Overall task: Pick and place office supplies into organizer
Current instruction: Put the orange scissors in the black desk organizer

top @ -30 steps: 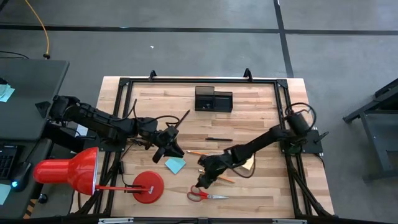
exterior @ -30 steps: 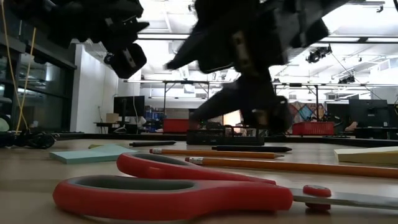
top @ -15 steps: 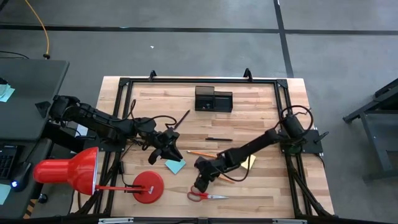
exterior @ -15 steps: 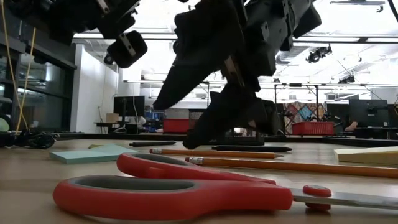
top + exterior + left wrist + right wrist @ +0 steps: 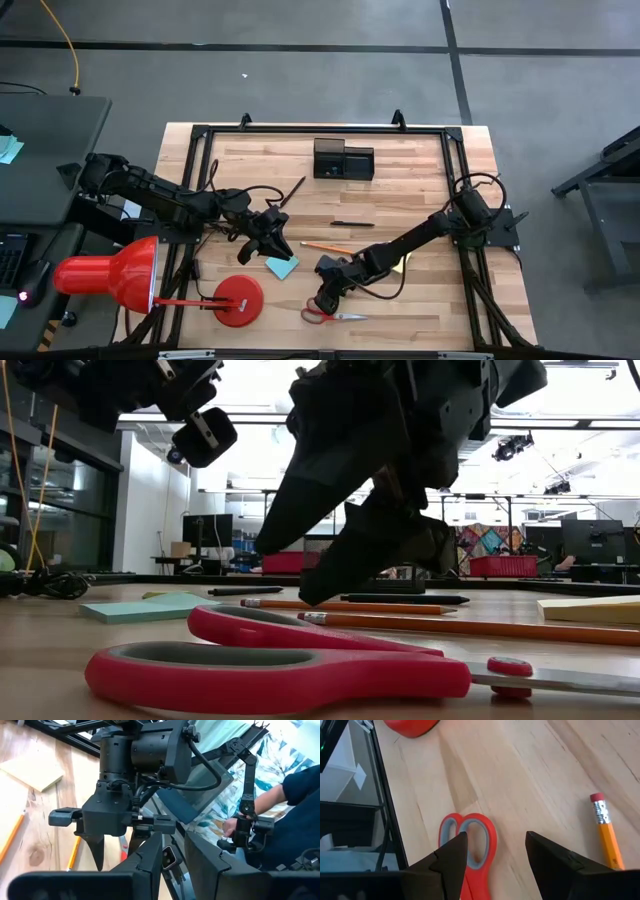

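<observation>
A pale wooden table (image 5: 420, 170) inside a black frame stands on a grey floor, with a bright workshop showing beyond it in the low view. At the upper centre of the high view sits the black organizer (image 5: 343, 160), and as far as can be made out nothing has been put into it yet, so the task looks barely begun. The supplies lie loose across the lower half of the frame: the red-handled scissors (image 5: 330, 316) at lower centre, an orange pencil (image 5: 322, 246) and a black pen (image 5: 352, 224) in the middle, another black pen (image 5: 293, 191) nearer the upper left, a blue sticky-note pad (image 5: 282, 265) at centre left and a yellow pad (image 5: 400, 262) partly under the right arm. The right gripper (image 5: 322, 296) hangs just above the scissors' handles; in its wrist view the two dark fingers (image 5: 447, 862) stand spread apart with the red loops between them, holding nothing. I judge the scissors to be its target. The left gripper (image 5: 272, 238) hovers near the blue pad at centre left; its fingers are only narrowly parted and nothing shows between them. A red desk lamp (image 5: 110, 275) stands at lower left.
</observation>
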Action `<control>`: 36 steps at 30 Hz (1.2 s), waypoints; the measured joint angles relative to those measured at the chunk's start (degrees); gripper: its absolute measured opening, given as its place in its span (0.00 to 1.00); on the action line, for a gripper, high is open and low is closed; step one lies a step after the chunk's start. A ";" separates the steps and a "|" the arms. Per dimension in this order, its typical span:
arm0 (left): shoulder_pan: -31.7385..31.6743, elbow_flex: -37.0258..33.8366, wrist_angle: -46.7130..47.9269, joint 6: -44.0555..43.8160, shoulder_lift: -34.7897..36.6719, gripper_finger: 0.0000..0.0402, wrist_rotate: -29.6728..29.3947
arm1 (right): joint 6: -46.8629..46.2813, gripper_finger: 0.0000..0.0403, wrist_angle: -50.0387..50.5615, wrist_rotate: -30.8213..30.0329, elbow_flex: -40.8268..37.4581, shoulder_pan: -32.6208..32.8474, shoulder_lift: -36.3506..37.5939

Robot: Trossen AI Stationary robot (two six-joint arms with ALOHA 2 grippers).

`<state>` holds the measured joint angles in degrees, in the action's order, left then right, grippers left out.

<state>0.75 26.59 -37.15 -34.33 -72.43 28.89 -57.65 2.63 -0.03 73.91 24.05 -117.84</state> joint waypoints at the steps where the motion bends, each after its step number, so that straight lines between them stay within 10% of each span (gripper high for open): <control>1: 0.00 0.00 0.00 0.00 0.00 0.18 0.02 | 0.21 0.48 -0.02 -0.02 0.00 0.02 0.00; 16: 0.00 -0.01 0.02 1.56 -0.02 0.18 -0.68 | 11.21 0.48 15.63 -10.05 11.08 1.31 -0.35; 36: 0.00 -0.02 1.31 4.11 -0.04 0.18 -2.98 | 8.63 0.48 14.40 -5.82 11.04 2.67 -3.95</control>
<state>0.75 26.56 -35.84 -30.22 -72.47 25.91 -49.02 17.03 -5.85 84.95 26.72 -121.79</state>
